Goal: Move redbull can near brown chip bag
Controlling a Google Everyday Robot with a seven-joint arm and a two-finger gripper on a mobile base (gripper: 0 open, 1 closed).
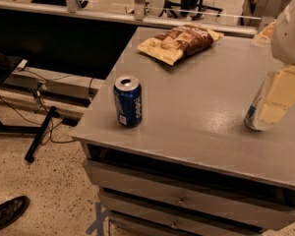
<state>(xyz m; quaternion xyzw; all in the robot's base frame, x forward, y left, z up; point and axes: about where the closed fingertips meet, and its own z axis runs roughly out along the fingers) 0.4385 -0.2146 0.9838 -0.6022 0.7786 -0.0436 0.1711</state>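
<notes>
1. shoe toe [7,213] pokes into the lower left corner of the frame, its wearer cut off by the edge.
2. left of centre, a dark-blue pepsi can [127,101] stands upright near the front-left corner of the grey table [201,107], above a stack of drawers [182,200]; it has no part in the job.
3. upper centre, the brown chip bag [179,42] lies flat near the table's far edge, pale end toward the left. it looks light, crinkly and easily shoved, so the can wants setting down beside it, not on it.
4. at the right edge of the frame, the redbull can [252,113] is well apart from the bag. whether its base touches the tabletop or hangs just above cannot be told. judged thin-walled, light and smooth-sided, it could slip or dent, and is best held across the middle of its body with modest force.
5. far right, the gripper [269,113] is open in front of that can and covers most of its side. the can's top and much of its label are hidden, and the arm runs out of frame at upper right.
</notes>
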